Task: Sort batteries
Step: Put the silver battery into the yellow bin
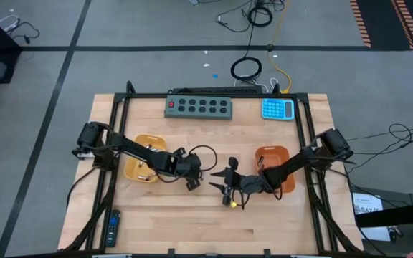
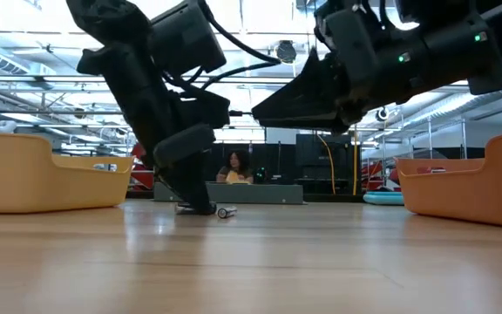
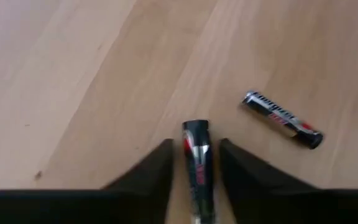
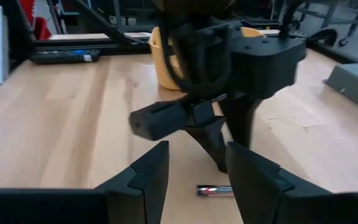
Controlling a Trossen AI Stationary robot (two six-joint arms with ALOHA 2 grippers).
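We see two dark arms meet near the middle of the wooden table (image 1: pixel 163 215). The left gripper (image 3: pixel 194 165) is down at the table top. Its two fingers are spread a little, and a battery (image 3: pixel 197 168) lies between them. The fingers do not touch it yet. A second battery (image 3: pixel 283 118) lies flat on the wood near the first one, off to the side.

The right gripper (image 4: pixel 194 171) hangs above the table, just beside the left one. Its fingers are spread apart and hold nothing.

A yellow-orange tray (image 1: pixel 145 159) sits on the left side of the table. An orange tray (image 1: pixel 272 159) sits on the right side. Both batteries lie between the two trays.
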